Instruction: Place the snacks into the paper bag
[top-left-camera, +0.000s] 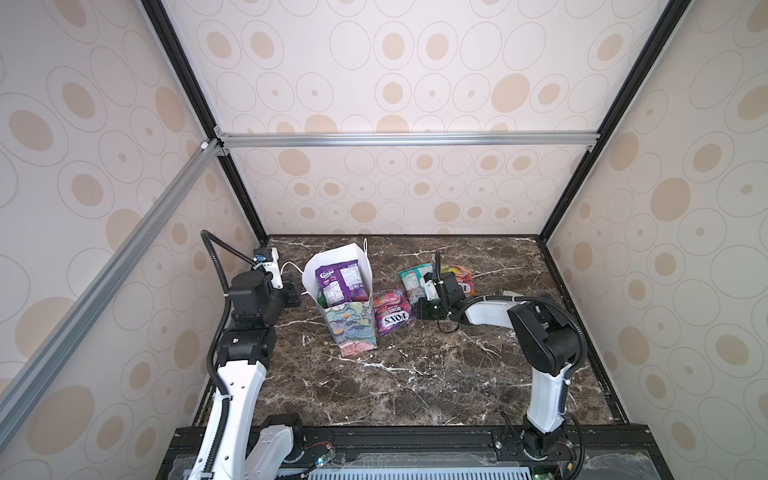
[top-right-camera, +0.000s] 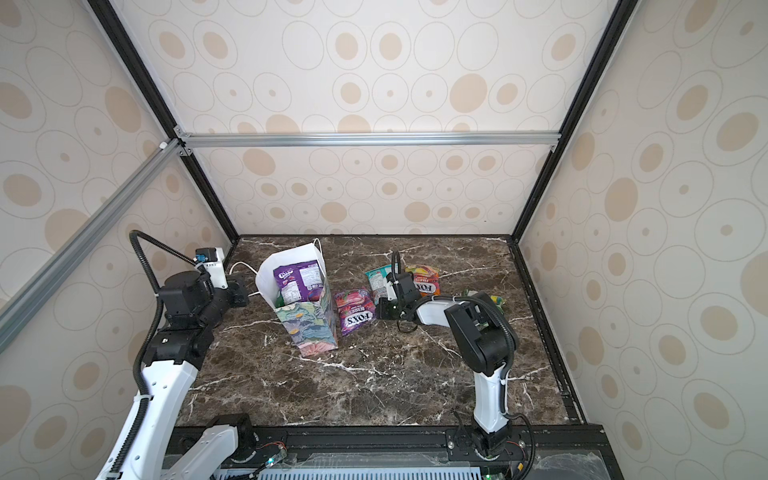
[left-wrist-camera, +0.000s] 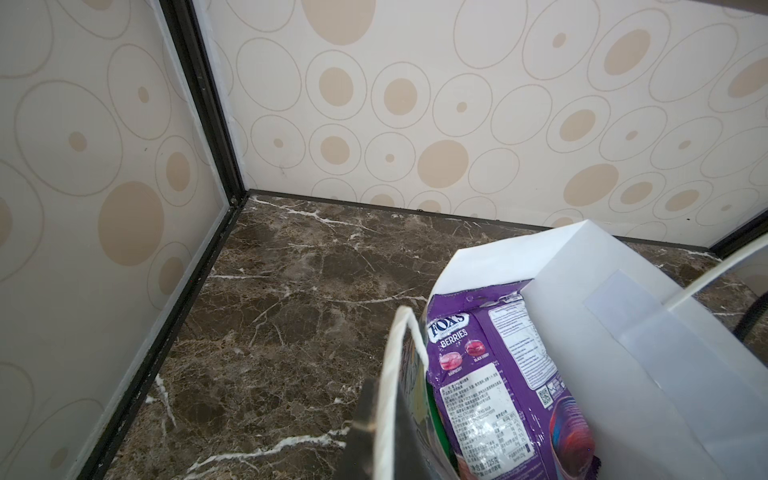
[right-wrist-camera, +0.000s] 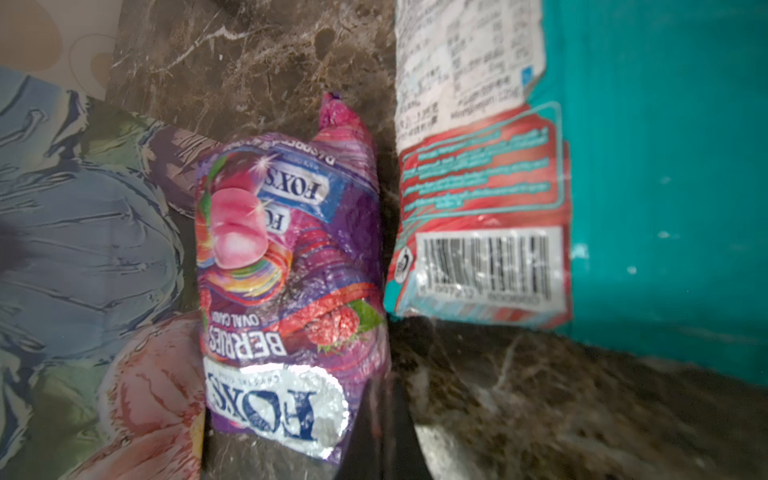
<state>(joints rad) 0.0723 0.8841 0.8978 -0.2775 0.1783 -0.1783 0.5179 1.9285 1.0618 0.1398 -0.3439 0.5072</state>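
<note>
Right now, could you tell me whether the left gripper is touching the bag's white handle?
Touching. The left wrist view shows the white handle running between the dark fingers of the left gripper, which is shut on it.

White arm links (top-left-camera: 237, 386), black joints (top-left-camera: 249, 297), ribbed black cables (top-left-camera: 206, 248).

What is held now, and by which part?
Left gripper pinches the paper bag at its rim, by the cord handle. Right gripper is shut beside the teal packet; hold unclear.
</note>
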